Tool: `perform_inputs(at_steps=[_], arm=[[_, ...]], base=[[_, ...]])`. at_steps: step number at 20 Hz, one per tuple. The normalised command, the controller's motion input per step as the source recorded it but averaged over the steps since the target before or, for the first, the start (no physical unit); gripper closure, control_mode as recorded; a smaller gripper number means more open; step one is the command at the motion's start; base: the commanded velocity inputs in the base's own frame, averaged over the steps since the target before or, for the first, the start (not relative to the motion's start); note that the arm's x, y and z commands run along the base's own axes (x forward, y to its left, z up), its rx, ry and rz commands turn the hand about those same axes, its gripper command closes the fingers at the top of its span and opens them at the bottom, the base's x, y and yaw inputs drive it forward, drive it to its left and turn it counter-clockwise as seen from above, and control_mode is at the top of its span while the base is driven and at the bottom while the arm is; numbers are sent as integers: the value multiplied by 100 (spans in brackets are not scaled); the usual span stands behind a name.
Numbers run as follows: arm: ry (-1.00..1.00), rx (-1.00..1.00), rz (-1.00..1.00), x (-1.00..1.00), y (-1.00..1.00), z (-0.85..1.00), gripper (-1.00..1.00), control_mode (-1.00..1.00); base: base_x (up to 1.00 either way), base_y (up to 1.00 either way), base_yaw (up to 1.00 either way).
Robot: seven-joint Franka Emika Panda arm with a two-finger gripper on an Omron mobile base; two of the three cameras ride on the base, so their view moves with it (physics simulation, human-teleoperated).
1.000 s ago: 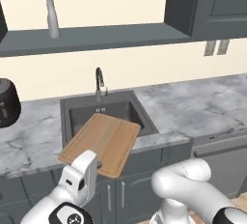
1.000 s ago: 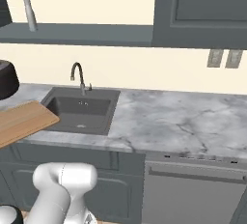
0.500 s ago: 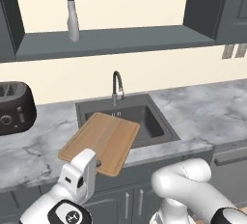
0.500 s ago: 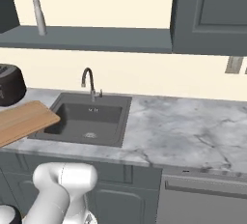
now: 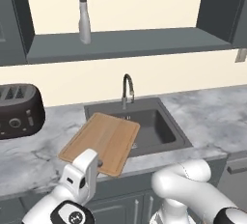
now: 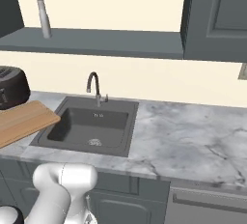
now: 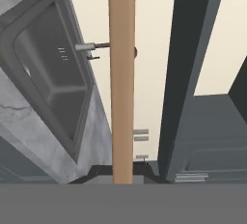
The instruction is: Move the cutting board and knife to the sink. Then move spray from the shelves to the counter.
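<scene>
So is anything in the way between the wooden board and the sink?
Nothing visible is. The end effector holds the cutting board up by its near edge, its far corner already over the sink. The basin looks empty, and the faucet stands at the back.

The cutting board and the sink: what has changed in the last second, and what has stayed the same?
The base has driven sideways, so the whole picture has shifted: the sink and spray now sit further right in both base views, and more of the toaster has come into sight. The gripper stays shut on the cutting board, held just as before at the sink's left edge. The spray is still upright on the shelf.
</scene>
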Motion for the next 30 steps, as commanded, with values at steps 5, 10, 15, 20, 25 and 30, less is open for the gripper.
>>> perform_inputs(at_steps=[5, 10, 15, 20, 25, 30], arm=[[0, 0, 0, 0, 0, 0, 100, 100], [0, 0, 0, 0, 0, 0, 100, 100], [0, 0, 0, 0, 0, 0, 100, 100], [0, 0, 0, 0, 0, 0, 100, 100], [0, 0, 0, 0, 0, 0, 100, 100], [0, 0, 0, 0, 0, 0, 100, 100]], base=[[39, 44, 0], [44, 37, 0], [44, 29, 0], [9, 7, 0], [0, 0, 0], [0, 0, 0]])
